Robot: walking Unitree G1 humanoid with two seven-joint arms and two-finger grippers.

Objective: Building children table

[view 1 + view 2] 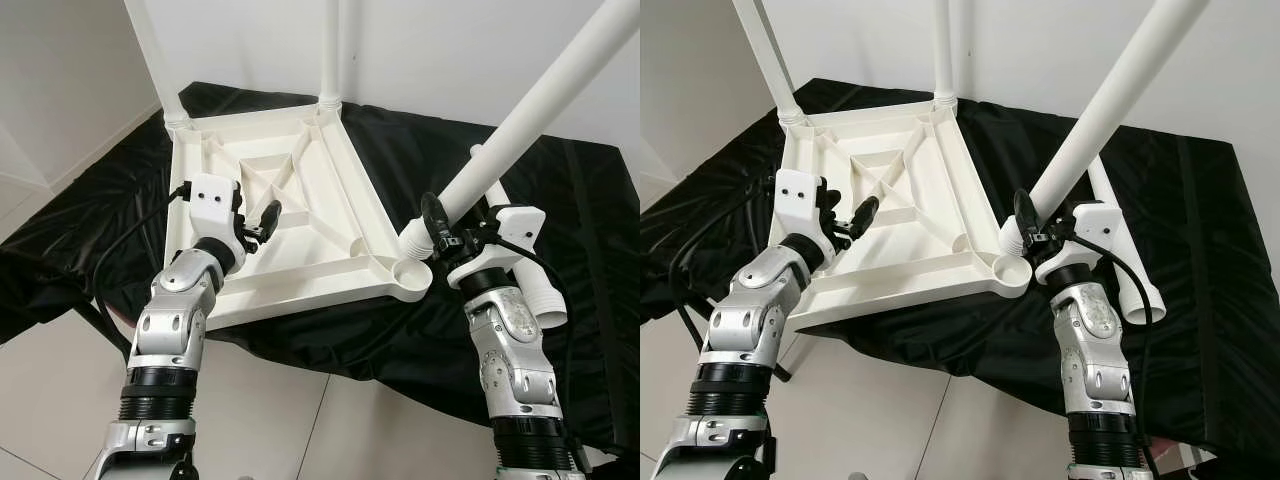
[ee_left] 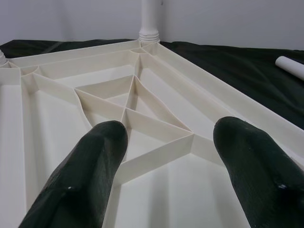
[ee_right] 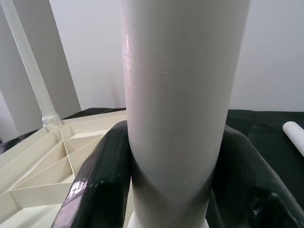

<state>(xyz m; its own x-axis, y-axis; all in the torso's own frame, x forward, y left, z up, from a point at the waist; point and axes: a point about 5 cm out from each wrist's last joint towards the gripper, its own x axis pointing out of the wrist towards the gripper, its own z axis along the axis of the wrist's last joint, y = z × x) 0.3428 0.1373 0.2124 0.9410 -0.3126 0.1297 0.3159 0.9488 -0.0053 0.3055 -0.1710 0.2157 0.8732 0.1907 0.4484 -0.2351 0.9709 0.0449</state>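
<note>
A white plastic tabletop [image 1: 330,215] lies upside down on a black cloth, its ribbed underside up. Two white legs [image 1: 329,50] stand in its far corners. My right gripper [image 1: 447,232] is shut on a third white leg [image 1: 530,110], which leans up to the right with its lower end at the near right corner socket [image 1: 410,272]. My left gripper [image 1: 262,222] is open above the tabletop's near left part, holding nothing; its fingers [image 2: 90,166] hover over the ribs. A fourth white leg [image 1: 535,290] lies on the cloth behind my right wrist.
The black cloth [image 1: 420,340] covers a low platform and hangs over its near edge. Pale tiled floor [image 1: 60,390] lies in front. White walls [image 1: 60,70] close the back and left. A black cable [image 1: 120,250] runs by my left arm.
</note>
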